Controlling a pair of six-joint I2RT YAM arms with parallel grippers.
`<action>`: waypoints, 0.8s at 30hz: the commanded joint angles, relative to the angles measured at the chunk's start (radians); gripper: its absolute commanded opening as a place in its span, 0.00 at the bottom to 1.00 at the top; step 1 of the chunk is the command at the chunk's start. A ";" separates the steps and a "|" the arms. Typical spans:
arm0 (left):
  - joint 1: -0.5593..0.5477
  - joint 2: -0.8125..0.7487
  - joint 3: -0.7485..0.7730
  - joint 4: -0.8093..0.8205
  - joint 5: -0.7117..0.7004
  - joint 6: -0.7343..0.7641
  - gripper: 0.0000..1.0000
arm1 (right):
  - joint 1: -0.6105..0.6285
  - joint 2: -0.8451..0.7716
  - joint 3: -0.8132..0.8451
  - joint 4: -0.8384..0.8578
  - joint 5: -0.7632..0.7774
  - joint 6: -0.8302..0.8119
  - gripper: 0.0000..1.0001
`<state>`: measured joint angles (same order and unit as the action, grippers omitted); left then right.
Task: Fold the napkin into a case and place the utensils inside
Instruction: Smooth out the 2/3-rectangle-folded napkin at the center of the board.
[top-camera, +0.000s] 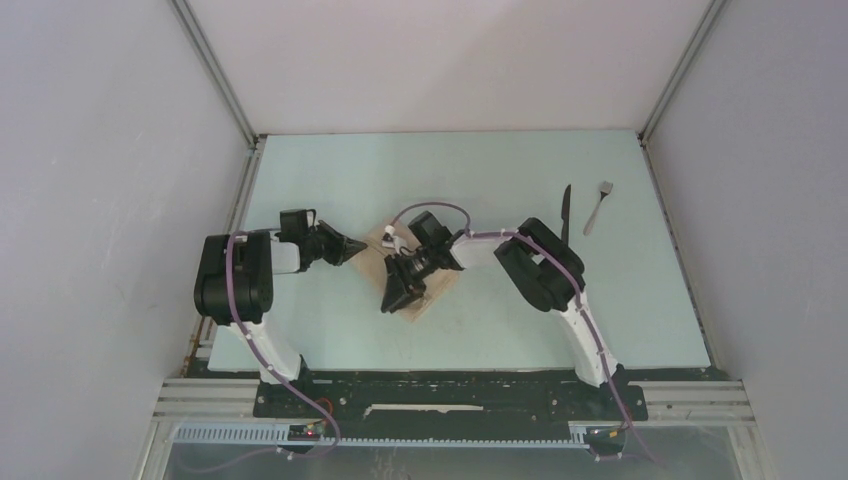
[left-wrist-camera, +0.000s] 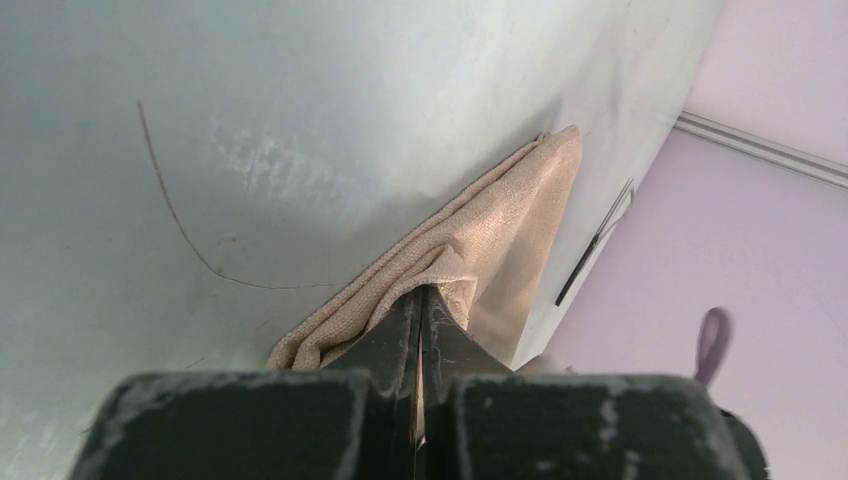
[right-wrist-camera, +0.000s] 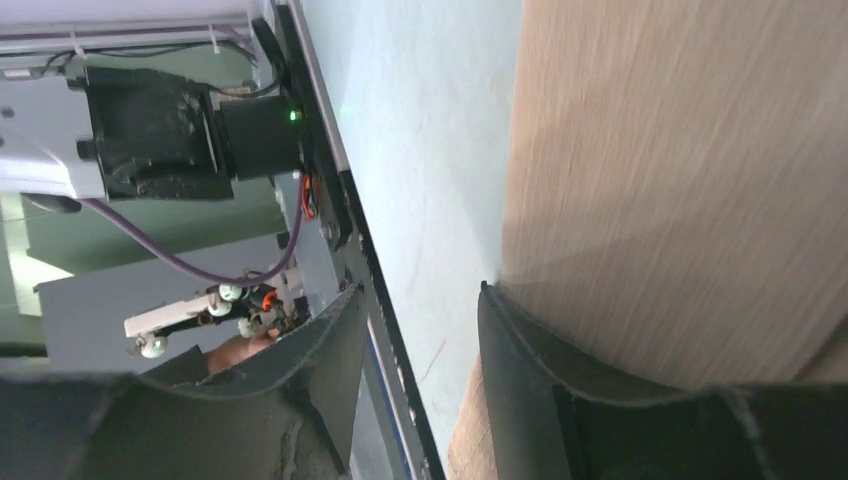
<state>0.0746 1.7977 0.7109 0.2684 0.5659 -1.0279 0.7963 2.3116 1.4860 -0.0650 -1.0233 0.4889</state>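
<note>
The beige-tan napkin (top-camera: 440, 292) lies folded in the middle of the table. My left gripper (top-camera: 362, 247) is shut on the napkin's left corner; in the left wrist view the cloth (left-wrist-camera: 500, 220) bunches around the closed fingertips (left-wrist-camera: 420, 300). My right gripper (top-camera: 400, 292) is open and low over the napkin's near-left part. In the right wrist view its right finger (right-wrist-camera: 520, 340) rests against the cloth (right-wrist-camera: 680, 180) and its left finger is over bare table. The black knife (top-camera: 565, 215) and the grey fork (top-camera: 598, 207) lie at the back right. The knife also shows in the left wrist view (left-wrist-camera: 595, 243).
The pale table (top-camera: 330, 330) is walled on the left, back and right. The arm bases and a black rail (top-camera: 440, 395) run along the near edge. A purple cable (top-camera: 435, 207) loops above the right wrist.
</note>
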 joint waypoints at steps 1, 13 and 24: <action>0.013 0.032 0.010 -0.053 -0.077 0.046 0.00 | -0.011 -0.100 -0.211 0.089 0.004 0.077 0.53; -0.005 -0.032 0.052 -0.093 -0.040 0.061 0.19 | -0.014 -0.420 -0.526 0.125 0.107 0.126 0.56; -0.051 -0.248 0.073 -0.161 0.024 0.051 0.52 | -0.134 -0.338 -0.349 0.086 0.108 0.113 0.56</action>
<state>0.0463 1.6321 0.7704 0.1352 0.5674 -0.9905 0.6937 1.9224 1.0851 -0.0029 -0.9291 0.5991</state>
